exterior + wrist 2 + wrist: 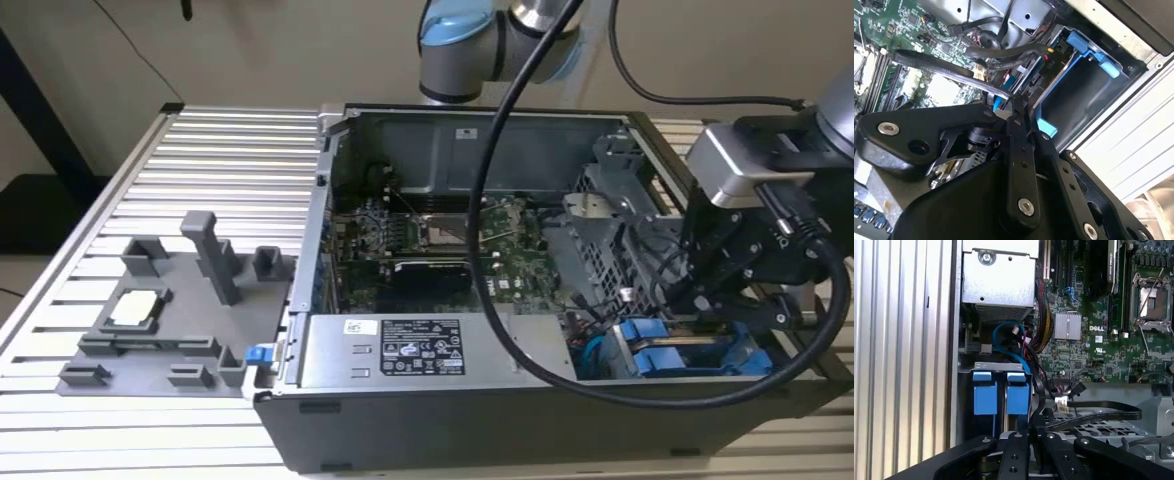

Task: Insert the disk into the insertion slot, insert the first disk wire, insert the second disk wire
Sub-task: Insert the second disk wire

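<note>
The disk's blue carrier tabs (pixel 663 352) sit in the insertion slot (pixel 617 262), a grey perforated bay at the case's corner on the exterior view's right. The first wrist view has two blue tabs (pixel 1001 392) side by side; the second wrist view has a blue frame (pixel 1077 64) around a dark opening. My gripper (pixel 694 303) hangs just above those tabs. Its fingers (pixel 1015 111) are pressed together on the end of a flat black disk wire (pixel 939 66), which trails away over the bay (pixel 1104 412) toward the motherboard. The connector itself is hidden between the fingertips (pixel 1035 426).
The open computer case (pixel 467 120) lies on a slatted aluminium table (pixel 214 150). Inside are a green motherboard (pixel 1089 335), a grey power-supply box (pixel 400 352) and loose blue and black wires (pixel 1006 335). A grey fixture (pixel 174 310) stands at the exterior view's left. The arm's black cable (pixel 514 330) crosses the case.
</note>
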You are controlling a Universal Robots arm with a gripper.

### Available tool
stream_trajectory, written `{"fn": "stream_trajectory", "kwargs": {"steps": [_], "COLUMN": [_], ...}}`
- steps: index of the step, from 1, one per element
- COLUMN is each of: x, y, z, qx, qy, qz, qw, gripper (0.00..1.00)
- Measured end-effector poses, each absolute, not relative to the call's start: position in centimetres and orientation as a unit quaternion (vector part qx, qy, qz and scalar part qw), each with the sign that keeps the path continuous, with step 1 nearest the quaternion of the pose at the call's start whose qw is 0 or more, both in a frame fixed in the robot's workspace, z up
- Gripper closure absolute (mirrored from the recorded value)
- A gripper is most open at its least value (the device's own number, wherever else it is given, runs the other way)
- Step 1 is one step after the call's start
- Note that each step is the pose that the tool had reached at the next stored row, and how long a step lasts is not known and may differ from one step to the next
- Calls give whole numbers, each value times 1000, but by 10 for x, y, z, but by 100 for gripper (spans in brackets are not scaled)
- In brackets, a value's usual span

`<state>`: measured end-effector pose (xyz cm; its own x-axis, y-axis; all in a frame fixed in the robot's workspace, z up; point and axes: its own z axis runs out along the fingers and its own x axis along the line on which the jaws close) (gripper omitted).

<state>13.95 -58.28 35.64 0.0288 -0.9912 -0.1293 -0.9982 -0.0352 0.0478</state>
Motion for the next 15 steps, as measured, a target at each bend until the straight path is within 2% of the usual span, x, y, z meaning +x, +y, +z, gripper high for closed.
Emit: {"fn": "stream_trajectory", "kwargs": {"steps": [15], "x": [149], "y": [-587], "z": [347], "qx": [-713], "qy": [697], "qz": [68], "qw": [33], "gripper": [84]}}
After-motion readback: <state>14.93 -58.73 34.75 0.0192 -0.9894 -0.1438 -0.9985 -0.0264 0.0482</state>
